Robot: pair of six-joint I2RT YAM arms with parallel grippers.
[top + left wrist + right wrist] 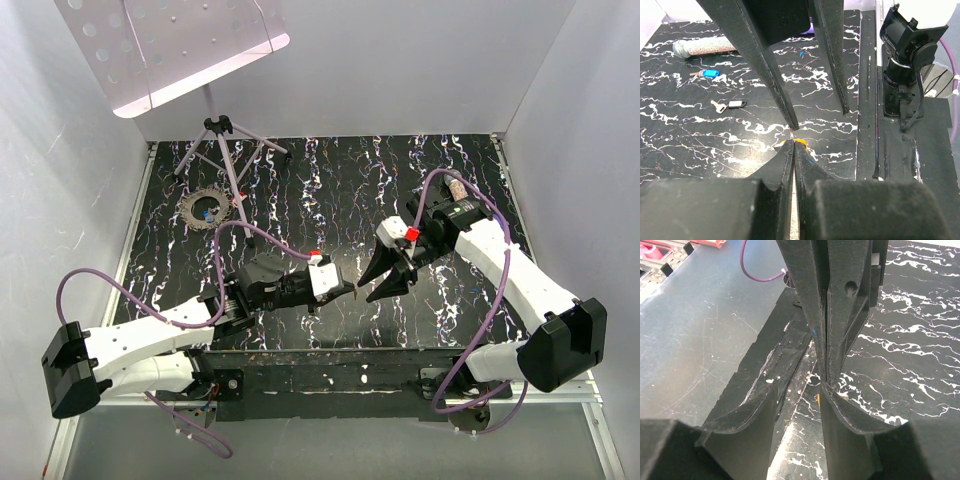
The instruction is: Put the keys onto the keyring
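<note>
Left fingers clamp an orange-headed key near the surface's front edge; right fingers half open, one tip just beside it. Light, stiff, likely slippery; the plastic head offers the surest hold

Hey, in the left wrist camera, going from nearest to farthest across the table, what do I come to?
left gripper shut on the orange-headed key → black-headed key → blue-headed key → bead tube

White arms, black joints, purple cables, tapered black fingers.
</note>
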